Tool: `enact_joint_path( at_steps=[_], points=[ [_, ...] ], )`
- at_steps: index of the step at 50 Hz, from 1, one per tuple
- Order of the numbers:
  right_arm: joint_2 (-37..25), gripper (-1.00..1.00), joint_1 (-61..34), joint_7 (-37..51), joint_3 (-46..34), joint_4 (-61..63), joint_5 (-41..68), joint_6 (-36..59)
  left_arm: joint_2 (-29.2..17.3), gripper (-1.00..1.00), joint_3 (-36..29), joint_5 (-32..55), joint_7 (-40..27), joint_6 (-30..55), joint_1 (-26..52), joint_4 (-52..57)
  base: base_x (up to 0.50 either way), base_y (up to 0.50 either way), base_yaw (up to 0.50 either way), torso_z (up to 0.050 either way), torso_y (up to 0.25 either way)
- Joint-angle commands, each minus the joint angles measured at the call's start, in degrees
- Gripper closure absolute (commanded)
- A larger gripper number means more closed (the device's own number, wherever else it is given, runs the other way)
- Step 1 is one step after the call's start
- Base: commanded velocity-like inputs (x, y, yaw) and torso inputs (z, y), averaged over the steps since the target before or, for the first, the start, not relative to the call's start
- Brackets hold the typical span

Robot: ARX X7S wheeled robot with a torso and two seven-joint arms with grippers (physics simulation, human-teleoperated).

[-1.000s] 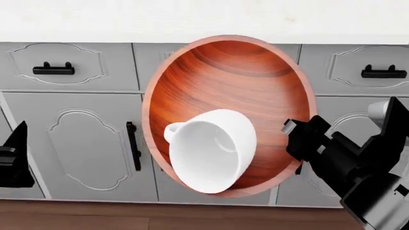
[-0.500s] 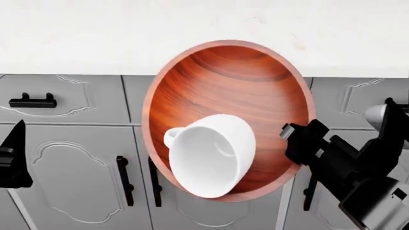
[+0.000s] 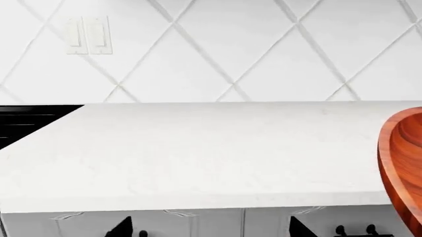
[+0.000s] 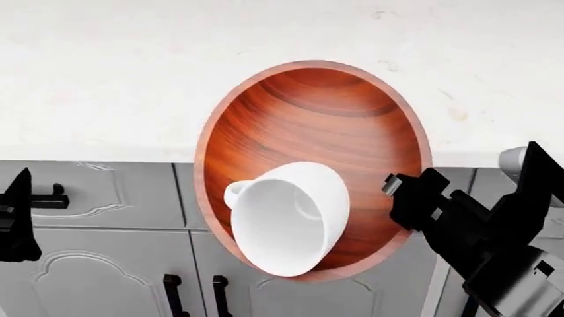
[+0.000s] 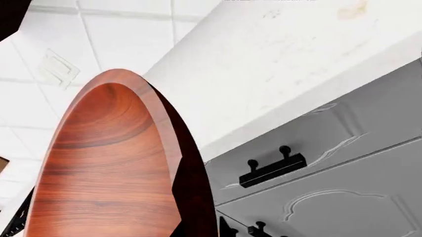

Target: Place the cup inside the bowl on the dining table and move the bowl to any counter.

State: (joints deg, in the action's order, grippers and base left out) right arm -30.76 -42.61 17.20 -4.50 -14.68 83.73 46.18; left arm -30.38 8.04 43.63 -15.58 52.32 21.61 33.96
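Note:
The reddish-brown wooden bowl (image 4: 317,132) hangs in the air, its far half over the marble counter (image 4: 105,79) and its near half past the counter's front edge. The white cup (image 4: 286,221) lies tilted inside the bowl, handle to the left. My right gripper (image 4: 407,193) is shut on the bowl's right rim. In the right wrist view the bowl (image 5: 105,168) fills the left side, with its rim between the jaws of the gripper (image 5: 197,222). My left gripper (image 3: 209,232) is open and empty, left of the bowl (image 3: 403,163), and also shows in the head view (image 4: 13,221). The dining table is out of view.
Grey cabinet doors and drawers (image 4: 97,264) with black handles (image 5: 272,168) run under the counter. White diamond-pattern tiles (image 3: 218,49) back it, with a switch plate (image 3: 88,35). A black surface (image 3: 26,121) adjoins the counter's far left.
The counter now takes up far more of the head view and the cabinets have dropped lower. The bowl, with the cup in it, now reaches over the counter's edge. The right grip is unchanged.

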Motion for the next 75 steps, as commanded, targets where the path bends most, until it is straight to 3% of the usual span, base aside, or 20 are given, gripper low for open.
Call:
enact_joint_path(
  at_steps=[1,45,75],
  points=[
    [0.4,1.0,-0.3,-1.2,1.1,0.5,1.0,-0.6,-0.1,-1.0,0.8,-0.2,0.3,-0.6,-0.5,-0.4,0.5,0.14,0.0,0.0,0.0],
    [0.2,1.0,0.6,-1.6,1.0,0.0,1.1,-1.5,0.1,-1.0,-0.8,-0.4,-0.5,-1.2,-0.1,-1.0,0.49,0.13,0.0,0.0,0.002],
    [4.3,1.0,-4.0,-4.7,-4.1,-12.8,-5.1,-3.6,0.1,-1.0,-0.9,-1.3,0.1,-3.5,-2.3,-2.1,0.01,0.0,0.0,0.0,0.001]
  ],
)
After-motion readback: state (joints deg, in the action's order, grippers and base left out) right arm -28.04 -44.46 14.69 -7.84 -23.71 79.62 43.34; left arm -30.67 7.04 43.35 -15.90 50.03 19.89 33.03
